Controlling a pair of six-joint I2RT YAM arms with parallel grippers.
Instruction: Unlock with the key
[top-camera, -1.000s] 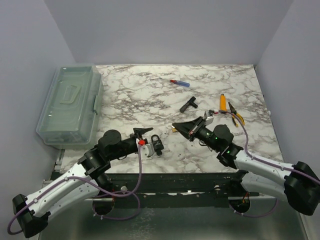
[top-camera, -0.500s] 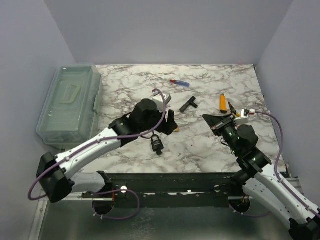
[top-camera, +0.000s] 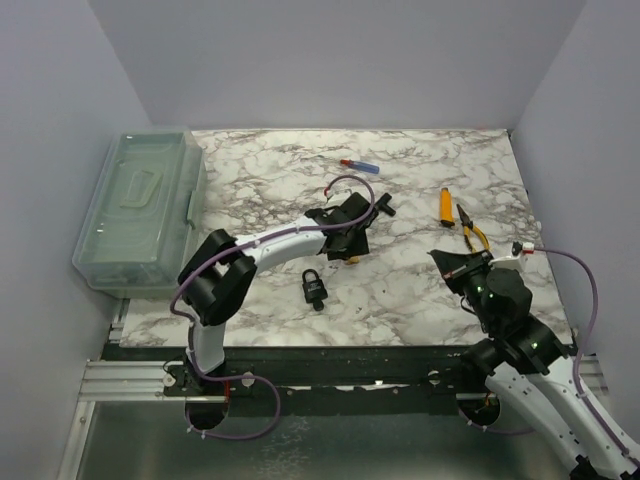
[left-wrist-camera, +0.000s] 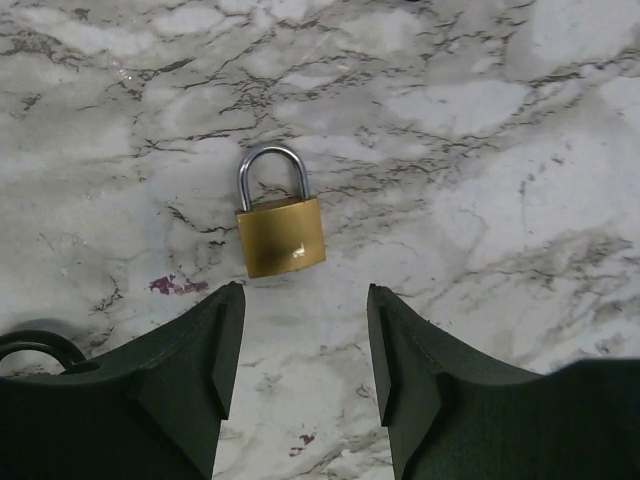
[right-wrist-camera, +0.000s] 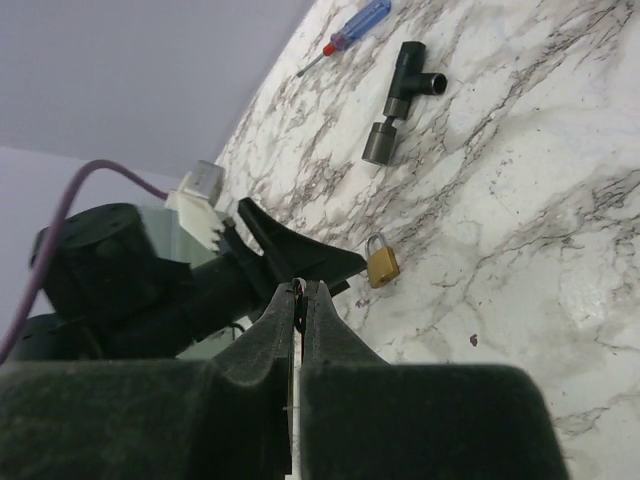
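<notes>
White, grey-veined marble worktop (top-camera: 260, 180), boxed in by plain pale lilac walls (top-camera: 340, 60) at 9, 12 and 3 o'clock. Soft, even light throughout. At 6 o'clock, dark metal rail (top-camera: 340, 365) along the near edge; beneath, dull grey floor (top-camera: 350, 450), possibly sheet metal.

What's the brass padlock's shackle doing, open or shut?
Shut: in the left wrist view both legs of the shackle enter the brass padlock.

Lab booth: plain walls (top-camera: 340, 60), marble tabletop (top-camera: 260, 180), pliers (top-camera: 468, 230).
</notes>
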